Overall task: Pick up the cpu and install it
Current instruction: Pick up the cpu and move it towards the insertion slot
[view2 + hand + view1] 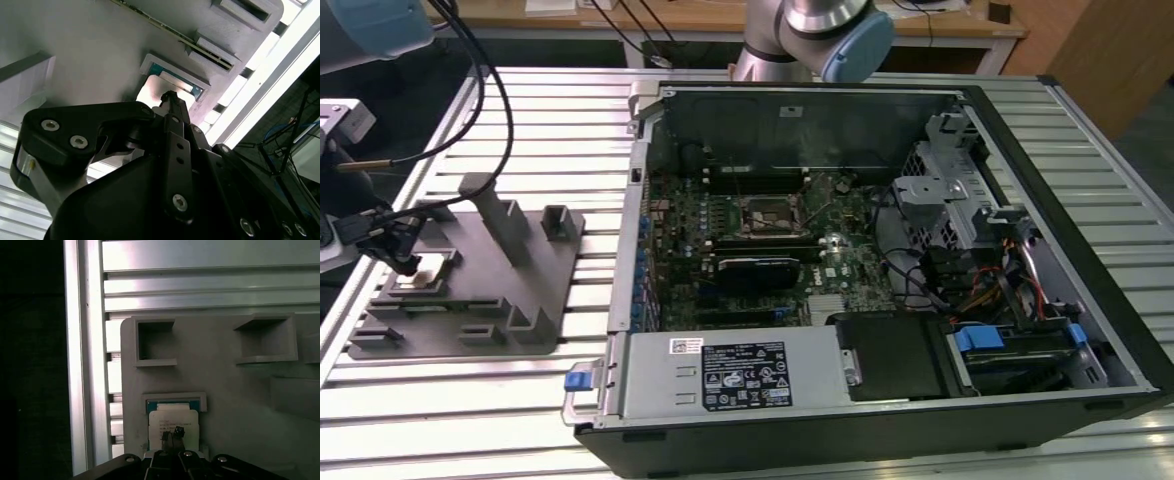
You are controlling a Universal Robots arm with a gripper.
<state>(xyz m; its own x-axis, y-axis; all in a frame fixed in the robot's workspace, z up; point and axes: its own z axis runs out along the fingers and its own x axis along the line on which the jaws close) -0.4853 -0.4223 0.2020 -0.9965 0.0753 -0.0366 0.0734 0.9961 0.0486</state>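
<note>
Exterior view first: we see the gripper [404, 262] hanging low over a grey tray [520, 300] that lies on the slatted metal worktop [520, 120], at the exterior view's left. The cpu [416, 283] lies flat in a shallow recess of that tray, directly beneath the gripper. At the exterior view's right, well apart from the tray, an open computer case [1121, 330] lies on its side, and we can look down onto its motherboard [707, 200] and the square black socket frame [767, 212] near its middle. The arm's base [834, 30] rises behind the case.

In the first wrist view the gripper [172, 432] has its two thin tips pressed close together over the silvery top of the cpu [172, 417], not around its edges; the chip's greenish rim shows against the wall of the tray [225, 390]. In the second wrist view the gripper [170, 96] again ends in one narrow point above the cpu [149, 94], which sits in its pocket of the tray [100, 50]. We cannot tell whether the tips touch the chip.
</note>
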